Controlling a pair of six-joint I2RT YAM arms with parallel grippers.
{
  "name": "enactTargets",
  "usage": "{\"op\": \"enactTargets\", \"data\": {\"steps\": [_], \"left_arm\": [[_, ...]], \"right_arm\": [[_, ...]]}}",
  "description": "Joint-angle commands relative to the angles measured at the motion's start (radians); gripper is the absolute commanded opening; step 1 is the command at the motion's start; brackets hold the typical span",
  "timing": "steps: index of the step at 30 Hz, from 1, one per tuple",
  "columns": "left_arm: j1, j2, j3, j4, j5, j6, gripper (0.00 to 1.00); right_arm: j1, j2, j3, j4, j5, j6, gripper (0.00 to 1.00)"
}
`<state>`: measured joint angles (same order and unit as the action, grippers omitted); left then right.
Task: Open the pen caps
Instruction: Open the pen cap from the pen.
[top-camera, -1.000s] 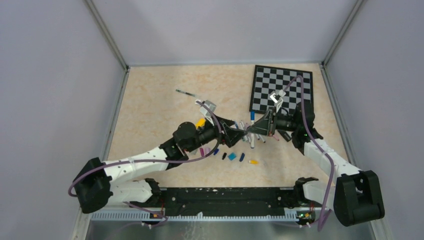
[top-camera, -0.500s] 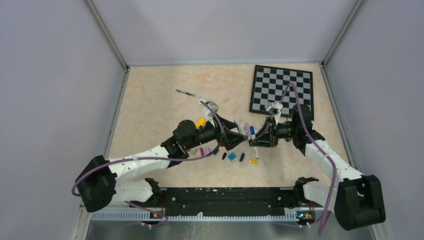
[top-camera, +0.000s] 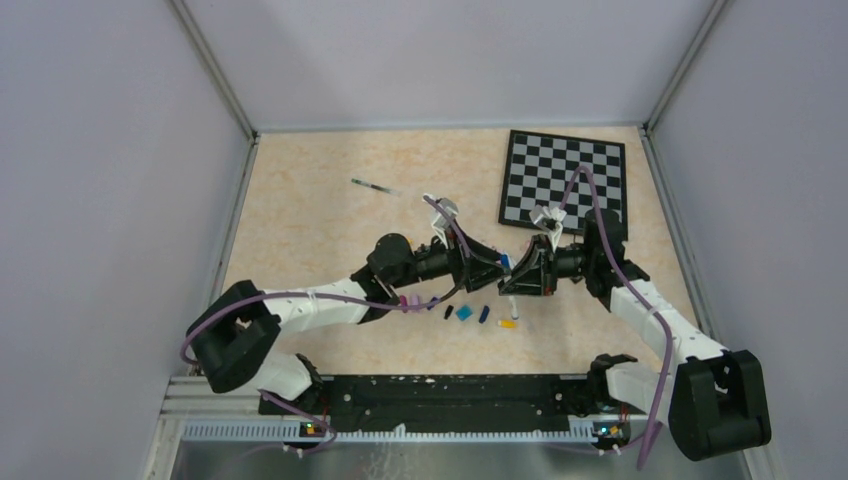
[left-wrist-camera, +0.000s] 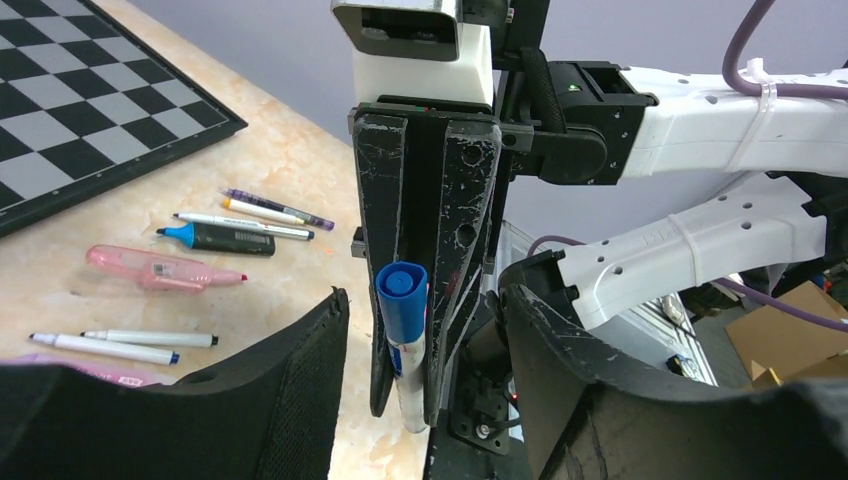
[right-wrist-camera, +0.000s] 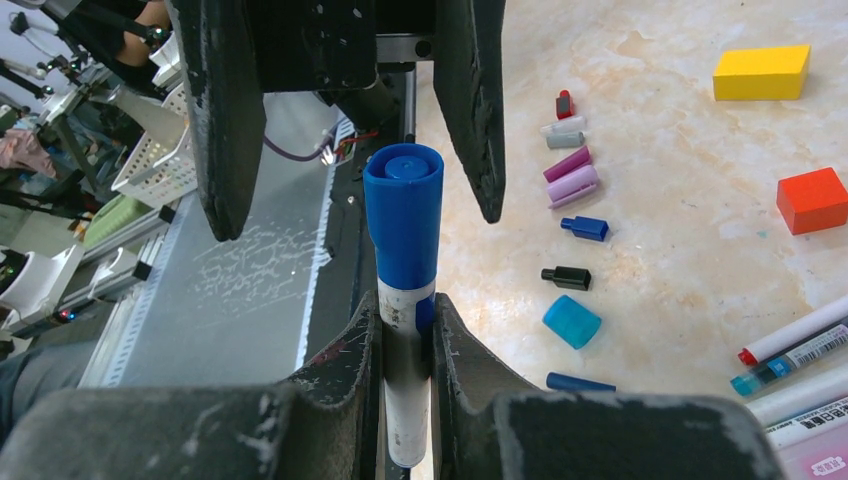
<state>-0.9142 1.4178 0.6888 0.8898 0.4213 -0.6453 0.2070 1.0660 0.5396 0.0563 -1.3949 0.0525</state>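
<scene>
right gripper (right-wrist-camera: 405, 310) clamped on the white barrel of a pen (right-wrist-camera: 405, 420), blue cap (right-wrist-camera: 403, 210) on its tip, left gripper (right-wrist-camera: 362, 225) spread wide astride that cap without touching, loose caps (top-camera: 465, 313) on the table (top-camera: 320, 220) at seven o'clock from the pen, seen from above

The tabletop (top-camera: 300, 200) looks like smooth pale stone with a soft shine. The blue pen cap (right-wrist-camera: 403, 205) is smooth, shiny plastic, and the white pen (right-wrist-camera: 405, 300) under it is smooth plastic too. The right gripper (left-wrist-camera: 405, 400) is dull black plastic, rough with white scratches. The pink pen (left-wrist-camera: 160, 268) at the left edge is see-through plastic. The white arm cover (left-wrist-camera: 720, 100) is smooth plastic.
</scene>
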Motion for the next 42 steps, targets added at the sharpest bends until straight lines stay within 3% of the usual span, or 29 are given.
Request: {"op": "enactTargets", "data": {"steps": [1,9,29,36,42], "left_arm": [[0.002,0.026,0.041,0.129,0.045,-0.04,0.61],[0.003,0.057,0.061,0.132,0.052,-0.05,0.47],[0.001,0.098,0.09,0.132,0.094,-0.077,0.33],[0.002,0.104,0.126,0.133,0.107,-0.067,0.01],[0.066,0.019,0.186,0.077,-0.001,-0.037,0.0]], "right_arm": [[-0.001,-0.025,0.021,0.036,-0.034,-0.013,0.0],[-0.001,-0.023,0.02,0.048,-0.037,-0.001,0.0],[0.001,-0.021,0.017,0.067,-0.041,0.021,0.0],[0.001,-0.021,0.014,0.071,-0.044,0.024,0.0],[0.0,-0.021,-0.008,0.063,-0.042,0.015,0.0]]}}
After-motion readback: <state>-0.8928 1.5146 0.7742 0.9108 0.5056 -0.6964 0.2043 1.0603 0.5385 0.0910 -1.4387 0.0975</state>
